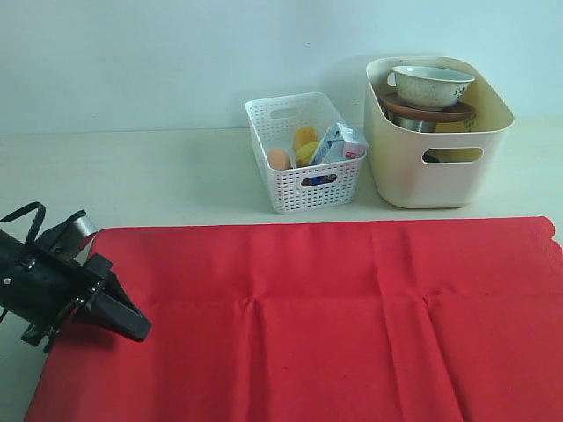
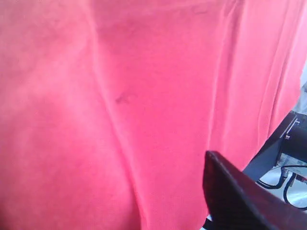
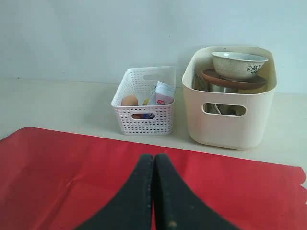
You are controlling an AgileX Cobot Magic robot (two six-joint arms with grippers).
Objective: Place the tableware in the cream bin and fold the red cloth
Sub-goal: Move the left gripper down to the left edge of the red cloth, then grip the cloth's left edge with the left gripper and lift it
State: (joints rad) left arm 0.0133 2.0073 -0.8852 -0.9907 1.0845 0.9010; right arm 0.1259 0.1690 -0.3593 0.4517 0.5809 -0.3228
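The red cloth (image 1: 334,316) lies spread flat across the front of the table, with fold creases. My left gripper (image 1: 132,321) hangs low over its left edge. In the left wrist view only one dark finger (image 2: 230,191) shows above the cloth (image 2: 120,96), so the jaws stand apart with nothing in them. The right gripper (image 3: 154,158) is shut and empty, above the cloth (image 3: 72,167). The cream bin (image 1: 413,167) at the back right holds the patterned bowl (image 1: 431,85) on the terracotta plate (image 1: 428,112), above the steel cup (image 1: 412,123).
A white lattice basket (image 1: 303,189) stands left of the bin and holds an egg (image 1: 279,158), a lemon (image 1: 305,137) and a milk carton (image 1: 339,143). Bare table stretches at the back left. A pale wall closes the rear.
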